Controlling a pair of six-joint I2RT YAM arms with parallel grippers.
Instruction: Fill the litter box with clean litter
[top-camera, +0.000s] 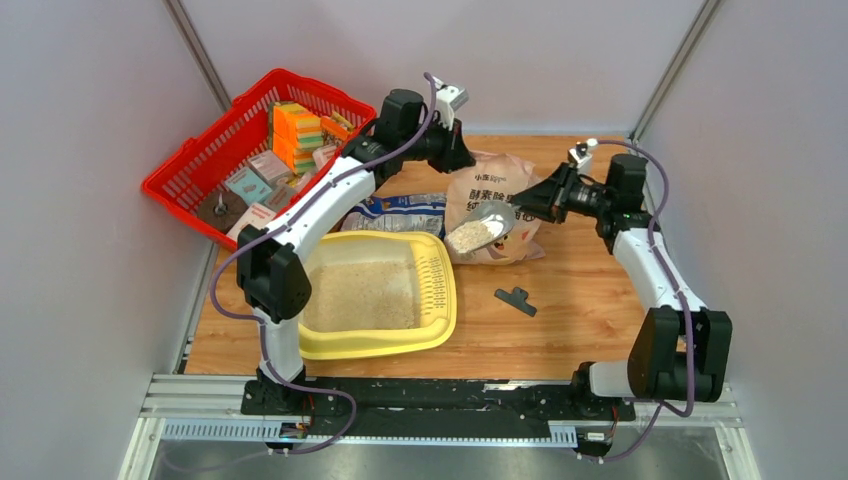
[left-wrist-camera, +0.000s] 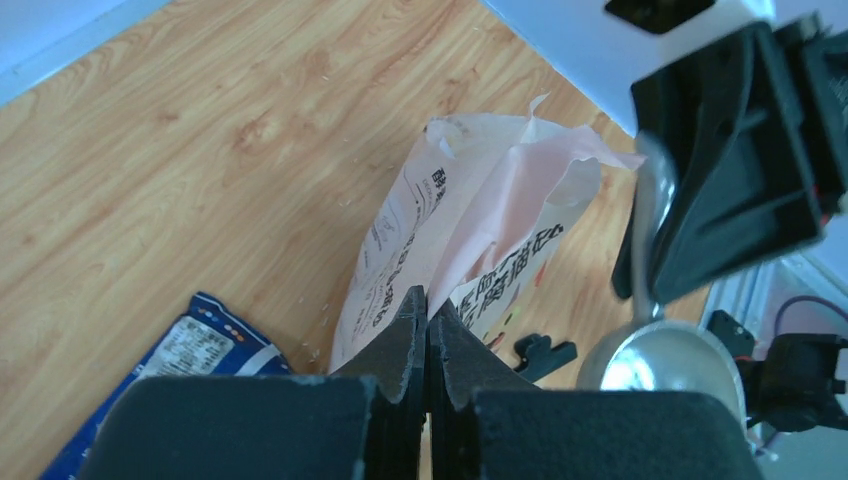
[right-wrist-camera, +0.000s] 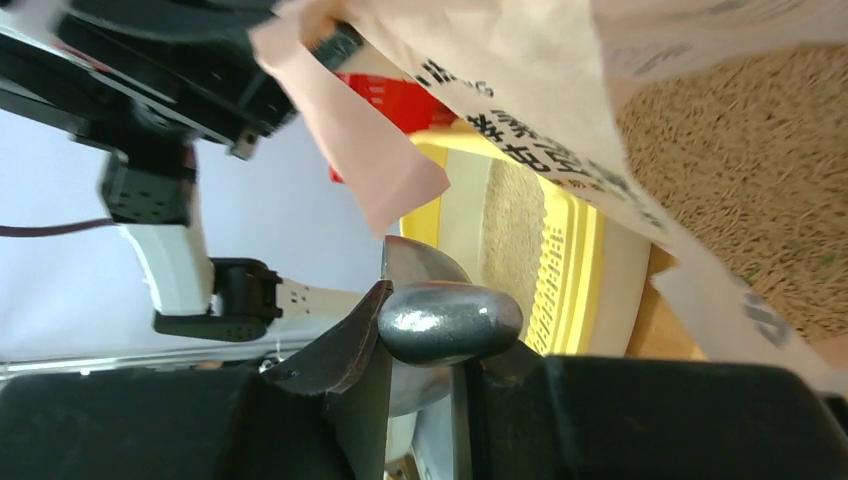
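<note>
The pale-yellow litter box (top-camera: 440, 325) sits at the front left and holds a layer of beige litter (top-camera: 360, 295). It also shows in the right wrist view (right-wrist-camera: 610, 270). The tan paper bag (top-camera: 500, 185) stands behind it. My left gripper (top-camera: 468, 160) is shut on the bag's top edge (left-wrist-camera: 470, 210), pinching the paper between its fingers (left-wrist-camera: 428, 305). My right gripper (top-camera: 528, 205) is shut on the handle (right-wrist-camera: 450, 322) of a metal scoop (top-camera: 482, 228). The scoop is heaped with litter and is held between the bag and the box's far right corner.
A red mesh basket (top-camera: 190, 175) with sponges and small boxes stands at the back left. A blue-and-white printed bag (top-camera: 405, 212) lies behind the litter box. A black clip (top-camera: 515, 299) lies on the wood to the right of the box. Walls close in on both sides.
</note>
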